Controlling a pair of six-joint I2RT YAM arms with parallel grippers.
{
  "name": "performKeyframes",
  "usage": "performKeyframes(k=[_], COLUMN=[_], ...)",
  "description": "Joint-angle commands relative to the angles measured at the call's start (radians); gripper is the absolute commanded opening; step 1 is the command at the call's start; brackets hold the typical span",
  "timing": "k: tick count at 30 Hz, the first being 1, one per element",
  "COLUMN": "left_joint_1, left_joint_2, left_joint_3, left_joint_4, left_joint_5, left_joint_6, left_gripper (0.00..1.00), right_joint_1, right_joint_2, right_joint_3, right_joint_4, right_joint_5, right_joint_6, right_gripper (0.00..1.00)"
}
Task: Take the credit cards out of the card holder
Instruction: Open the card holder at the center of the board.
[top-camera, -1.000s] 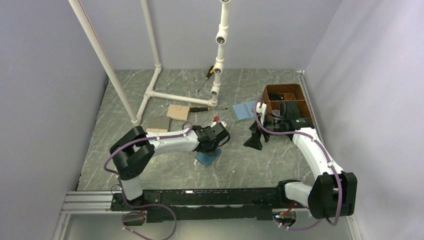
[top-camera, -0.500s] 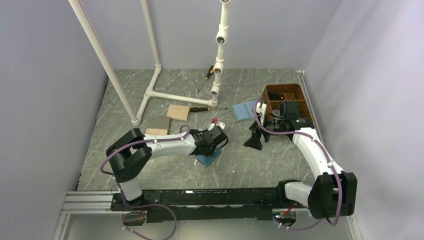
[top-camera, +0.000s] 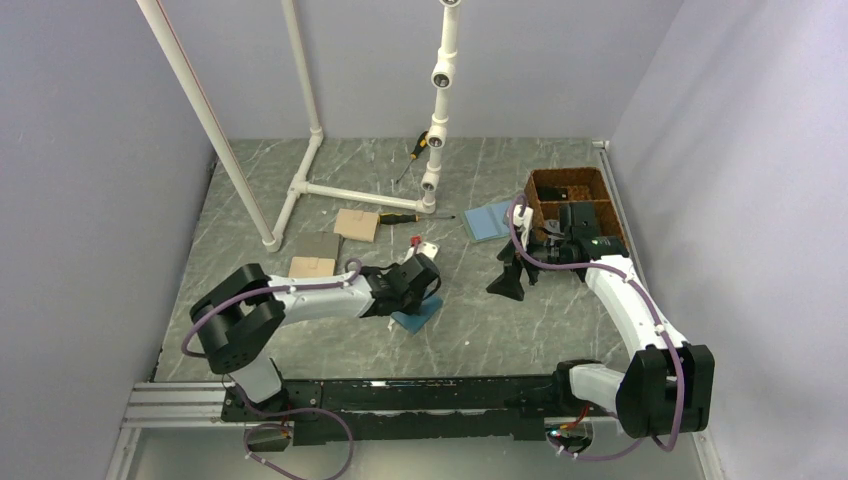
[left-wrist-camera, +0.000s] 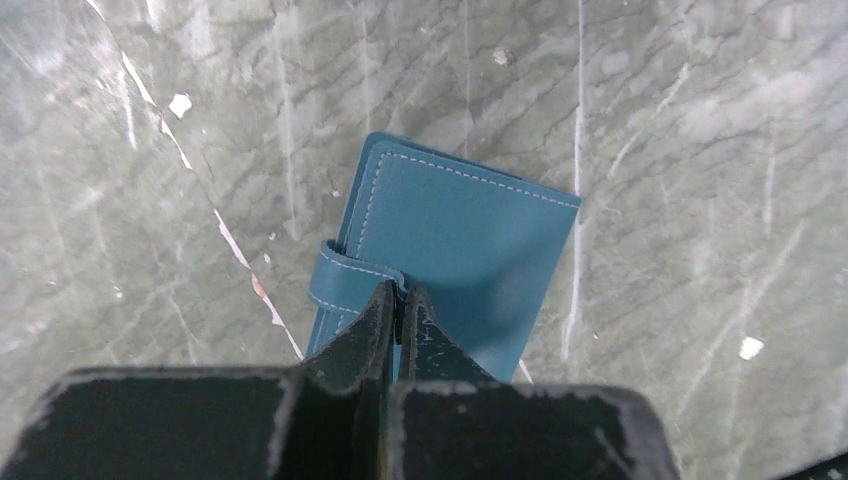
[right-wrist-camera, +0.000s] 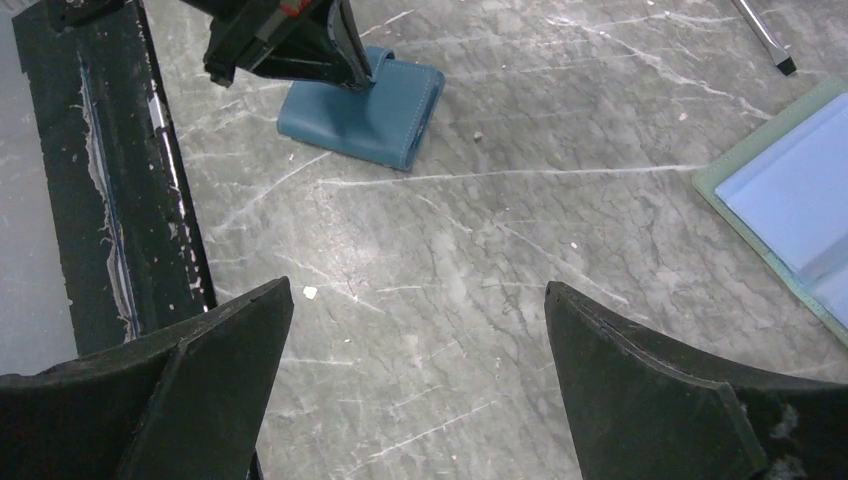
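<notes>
Barely started: card holder (left-wrist-camera: 470, 260) folded shut, no credit cards out yet.
Holder lies flat, teal outside up, on the tabletop (top-camera: 500, 335) approx mid-width and nearer the near edge than the far one. Left jaws are pinched tight together at its closure strap (left-wrist-camera: 345, 272). Looks like the strap end is nipped between them, prob. to pull the flap open, tho the contact itself is hidden behind the tips. Right jaws spread wide w/ nothing in them, hanging over bare tabletop toward the right edge, well apart from the holder. No cards visible anywhere, so presumably all inside. Left to do: undo strap, fold holder open, slide each card from its slot, lay them on the tabletop. Basically everything.
</notes>
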Motion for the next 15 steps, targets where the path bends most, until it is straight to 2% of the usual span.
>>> performKeyframes(k=[1,8,15], left_joint_1=[0.046,0.191,0.248], left_joint_2=[-0.084,-0.318,-0.445], left_joint_3=[-0.112,-0.298,-0.370], left_joint_4=[0.064,0.297,0.407], left_joint_5=[0.205,0.408,0.512], left_joint_6=[-0.070,-0.198,-0.254], left_gripper=[0.00,0.00,0.00], right_joint_1=[0.017,0.061,0.145], right_joint_2=[0.002,0.016,0.055], right_joint_3=[0.001,-0.009,-0.022], right_joint_4=[0.018,0.028,0.062], right_joint_5=[-0.040,-0.035,-0.013], right_joint_6=[-0.031,-0.030,-0.004], right_gripper=[1.00,1.00,1.00])
